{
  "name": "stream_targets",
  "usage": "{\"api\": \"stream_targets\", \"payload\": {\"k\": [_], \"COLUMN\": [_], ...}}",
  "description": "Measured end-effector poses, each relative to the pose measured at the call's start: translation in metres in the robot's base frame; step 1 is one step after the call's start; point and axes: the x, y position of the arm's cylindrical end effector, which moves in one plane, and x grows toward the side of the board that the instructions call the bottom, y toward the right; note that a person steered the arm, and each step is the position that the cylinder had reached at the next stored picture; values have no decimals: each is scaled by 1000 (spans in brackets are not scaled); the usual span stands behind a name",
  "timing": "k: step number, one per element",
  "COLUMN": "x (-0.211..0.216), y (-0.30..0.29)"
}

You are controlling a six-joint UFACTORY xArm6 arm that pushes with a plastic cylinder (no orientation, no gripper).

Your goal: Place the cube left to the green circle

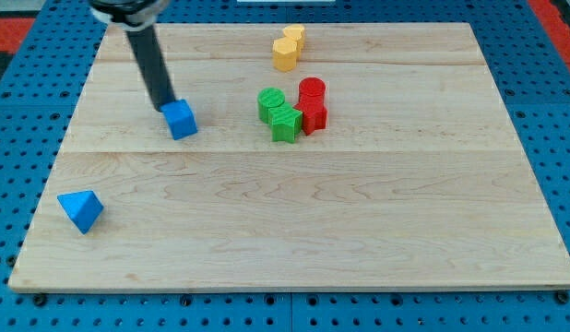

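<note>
Rod (148,57) and blue cube (181,120) met on the wooden board (359,240) as the push toward the green circle (270,102) appeared to be under way. My tip (165,108), a bare rod end with no jaws to open or close and holding nothing, stood against the cube's upper-left edge, touching or very nearly so. The cube sat toward the view's left of the green circle but well apart from it, so the step in hand did not look like the closing shove. The circle was bunched with another green block (286,124) and two red blocks (312,105), while two yellow blocks (288,48) lay nearer the view's top and a blue wedge-like block (80,210) waited at lower left. The next move likely called for a steady push rightward and slightly upward, stopping short of the green cluster.
</note>
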Motion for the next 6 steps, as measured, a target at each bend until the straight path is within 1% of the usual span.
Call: {"api": "stream_targets", "payload": {"k": [1,2,3,4,5,6], "x": [41,59,36,37,37,37], "y": [-84,-39,7,35,31,2]}}
